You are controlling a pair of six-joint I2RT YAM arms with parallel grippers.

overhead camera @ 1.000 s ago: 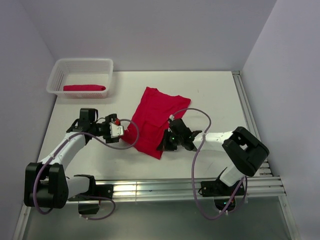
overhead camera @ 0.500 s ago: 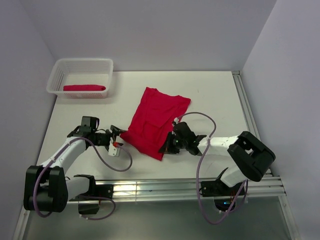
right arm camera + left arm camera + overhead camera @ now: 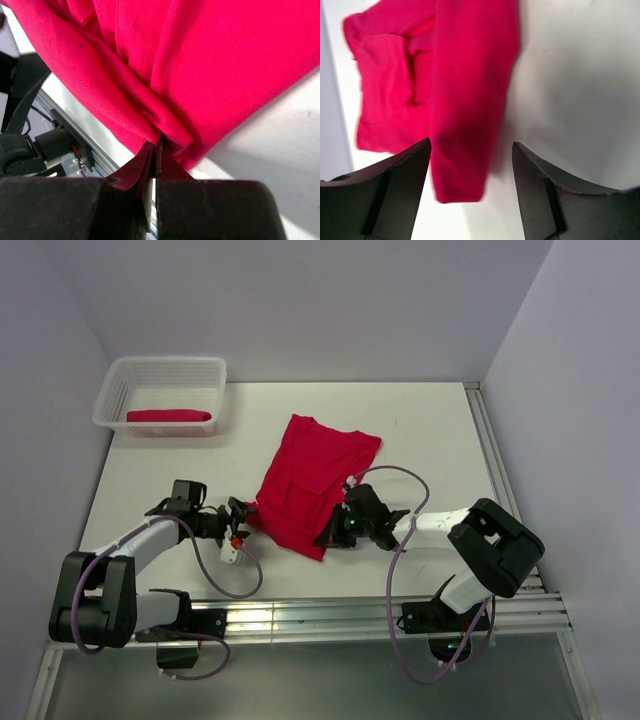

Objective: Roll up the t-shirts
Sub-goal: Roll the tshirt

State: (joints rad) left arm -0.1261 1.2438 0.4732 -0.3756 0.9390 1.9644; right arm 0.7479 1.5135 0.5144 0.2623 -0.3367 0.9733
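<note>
Right gripper (image 3: 328, 536), jaws together, pinches the near hem corner of the shirt (image 3: 305, 480). Left gripper (image 3: 243, 517), jaws apart, faces the other near corner, cloth straight ahead. The shirt lies flat on the table (image 3: 430, 440), long axis running away, tilted right. A rolled shirt (image 3: 168, 416) sits in the far-left basket (image 3: 112, 400).

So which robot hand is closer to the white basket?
Left. The left gripper is by the spread t-shirt's left corner, below the basket; the right gripper pinches the shirt's near edge, farther right.
</note>
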